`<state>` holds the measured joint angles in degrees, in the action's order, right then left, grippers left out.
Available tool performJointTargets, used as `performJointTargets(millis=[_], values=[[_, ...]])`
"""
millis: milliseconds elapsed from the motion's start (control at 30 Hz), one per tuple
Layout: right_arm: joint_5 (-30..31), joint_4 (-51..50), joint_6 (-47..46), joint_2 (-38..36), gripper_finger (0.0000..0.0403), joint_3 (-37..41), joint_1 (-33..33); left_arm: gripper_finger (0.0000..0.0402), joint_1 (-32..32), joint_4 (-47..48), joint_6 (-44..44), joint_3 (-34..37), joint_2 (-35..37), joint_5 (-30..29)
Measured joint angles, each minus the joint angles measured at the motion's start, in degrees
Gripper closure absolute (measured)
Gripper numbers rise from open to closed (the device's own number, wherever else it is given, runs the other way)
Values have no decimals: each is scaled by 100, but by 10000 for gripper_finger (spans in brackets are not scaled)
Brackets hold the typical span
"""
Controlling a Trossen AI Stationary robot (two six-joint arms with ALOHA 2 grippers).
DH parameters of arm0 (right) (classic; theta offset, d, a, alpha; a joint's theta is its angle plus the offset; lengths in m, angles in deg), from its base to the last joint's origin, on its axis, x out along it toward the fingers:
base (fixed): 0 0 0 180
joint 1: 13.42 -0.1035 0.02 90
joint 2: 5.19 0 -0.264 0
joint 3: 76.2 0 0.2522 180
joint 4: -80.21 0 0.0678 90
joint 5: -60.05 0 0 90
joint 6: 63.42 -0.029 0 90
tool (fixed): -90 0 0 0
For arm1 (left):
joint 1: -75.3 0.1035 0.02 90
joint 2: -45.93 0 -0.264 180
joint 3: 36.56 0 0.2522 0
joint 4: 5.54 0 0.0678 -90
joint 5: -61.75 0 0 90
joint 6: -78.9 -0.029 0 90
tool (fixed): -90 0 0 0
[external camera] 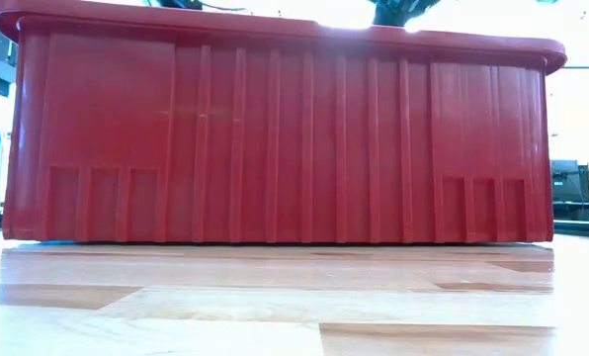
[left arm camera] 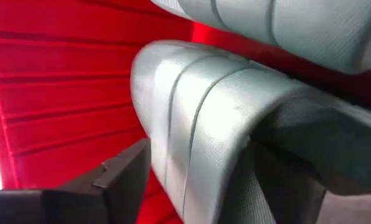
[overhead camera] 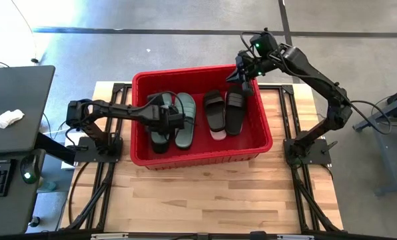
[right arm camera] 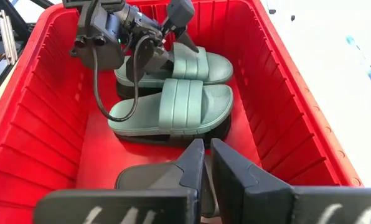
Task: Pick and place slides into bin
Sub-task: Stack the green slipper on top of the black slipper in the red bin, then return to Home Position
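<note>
left gripper [overhead camera: 174, 121] inside bin [overhead camera: 255, 143], fingers around a sage green slide [overhead camera: 186, 120]: open fully before lifting. right gripper [overhead camera: 246, 75] nearly closed, empty.

Bin [external camera: 275, 148]: red plastic, ribbed walls, slight sheen. Sage green slides [right arm camera: 173, 106] inside it: matt foam, finely textured straps. Counter [external camera: 275, 307]: smooth pale wood planks.
</note>
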<state>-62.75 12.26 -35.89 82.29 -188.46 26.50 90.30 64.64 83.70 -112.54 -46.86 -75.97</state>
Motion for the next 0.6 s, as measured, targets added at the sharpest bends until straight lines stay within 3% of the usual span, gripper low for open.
performJointTargets(millis=[300,600], values=[[0,-8,0,0,382,0,0,90,-2,999,1,-1170,1,331],[2,-95,0,0,382,0,20,104,-2,1658,-186,-2430,11,781]])
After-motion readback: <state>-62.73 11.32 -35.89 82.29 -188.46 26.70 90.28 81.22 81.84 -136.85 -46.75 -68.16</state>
